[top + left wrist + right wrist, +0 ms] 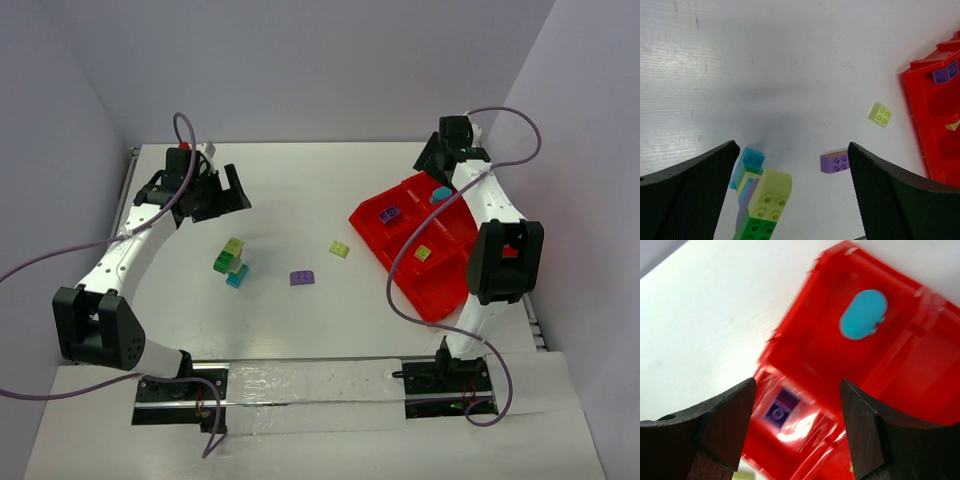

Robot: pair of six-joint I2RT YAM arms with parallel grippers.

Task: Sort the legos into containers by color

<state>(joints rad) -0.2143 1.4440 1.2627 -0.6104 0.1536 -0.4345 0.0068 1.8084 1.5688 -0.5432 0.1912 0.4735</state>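
Left gripper (792, 147): yours is spread wide and holds nothing, off the stacked bricks (760, 200) and the loose purple brick (835, 162).
Right gripper (797, 385): your jaws stand apart over the red tray (920, 365).
Teal brick (863, 314): lies in a far compartment.

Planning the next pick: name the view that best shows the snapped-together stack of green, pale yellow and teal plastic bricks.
Left wrist: the brick stack sits close, studs and layers distinct, bottom cropped. Top external shows it small but whole. Right wrist misses it.
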